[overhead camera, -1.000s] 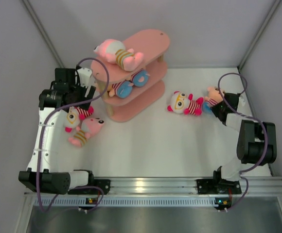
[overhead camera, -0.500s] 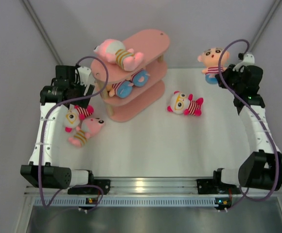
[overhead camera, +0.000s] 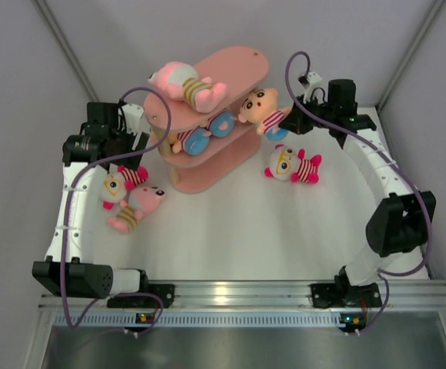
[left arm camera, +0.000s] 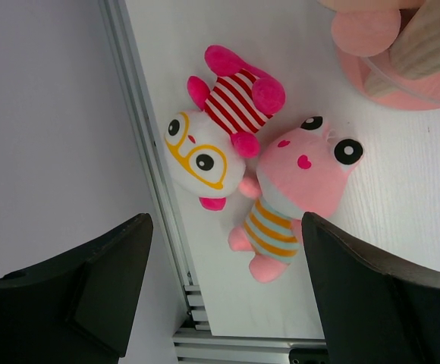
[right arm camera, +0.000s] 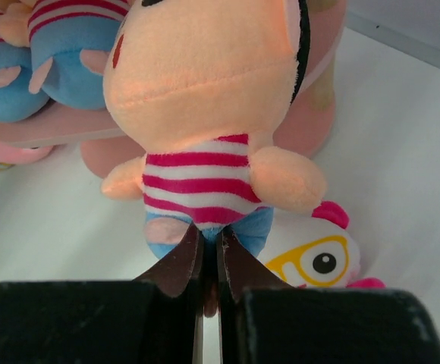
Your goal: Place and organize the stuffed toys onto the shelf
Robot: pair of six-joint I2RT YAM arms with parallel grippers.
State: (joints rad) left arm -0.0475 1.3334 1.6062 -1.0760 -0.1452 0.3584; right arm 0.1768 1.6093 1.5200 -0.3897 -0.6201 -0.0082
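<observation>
Right gripper [right arm camera: 209,250], clamped tight on the peach-faced doll [overhead camera: 260,109] by its blue bottom, has swung it from 1 o'clock to the shelf [overhead camera: 231,65], 3 o'clock side, ready for placing; left gripper [left arm camera: 220,250] hangs wide open, empty.

The left arm [overhead camera: 61,231] and right arm [overhead camera: 381,163] show white links, black joints, purple cables [overhead camera: 143,92]; claw fingers [left arm camera: 372,303] seem matte black.

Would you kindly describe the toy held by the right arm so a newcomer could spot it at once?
Find the pink three-tier shelf toward the back. Just off its right end, the right gripper holds a doll in the air. It has a peach face and black hair.
</observation>
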